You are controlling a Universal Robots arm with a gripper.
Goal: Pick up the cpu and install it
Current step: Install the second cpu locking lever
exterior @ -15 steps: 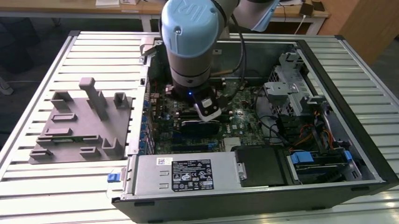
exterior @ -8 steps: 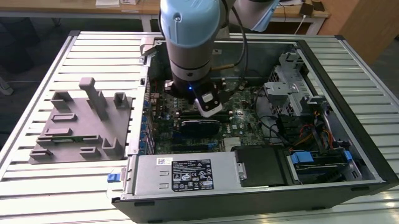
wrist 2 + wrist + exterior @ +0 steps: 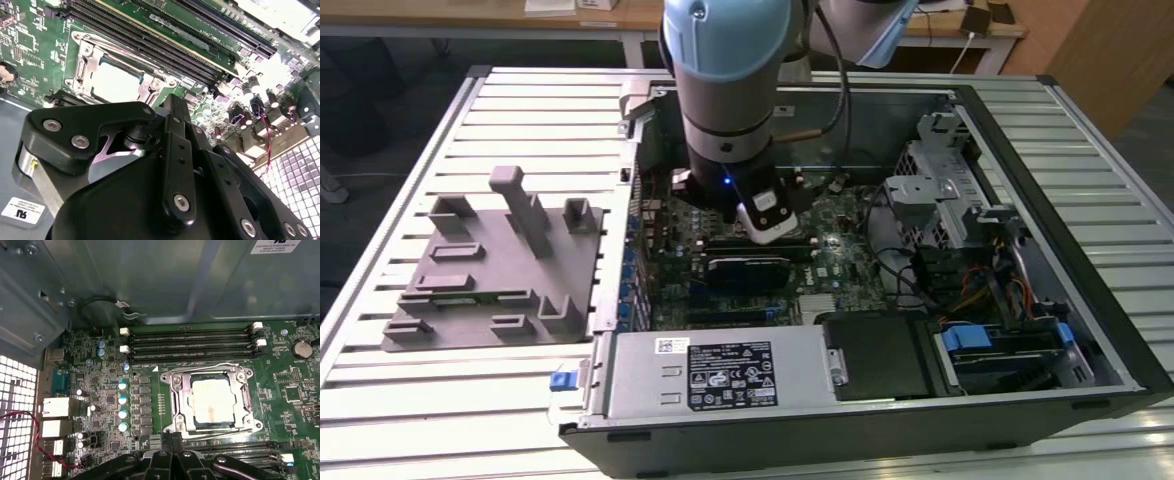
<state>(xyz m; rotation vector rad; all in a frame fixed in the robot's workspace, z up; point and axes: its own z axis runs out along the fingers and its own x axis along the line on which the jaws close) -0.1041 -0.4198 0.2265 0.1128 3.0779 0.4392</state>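
Observation:
The cpu [image 3: 212, 400] is a pale silvery square lying flat inside the metal socket frame [image 3: 177, 405] on the green motherboard. In the second wrist view the cpu [image 3: 115, 82] lies just beyond my black gripper [image 3: 169, 102]. My gripper [image 3: 172, 436] hovers a little off the socket's edge, its fingers together with nothing between them. In the exterior view the arm reaches down into the open computer case, and the gripper [image 3: 767, 228] hangs over the middle of the motherboard [image 3: 827, 270].
Memory slots [image 3: 190, 342] run along both sides of the socket. The case wall [image 3: 150, 280] rises close behind. A grey plastic block with upright posts [image 3: 494, 270] sits on the slatted table at the exterior view's left. The power supply [image 3: 720, 372] and drive bays [image 3: 987, 340] fill the case's near side.

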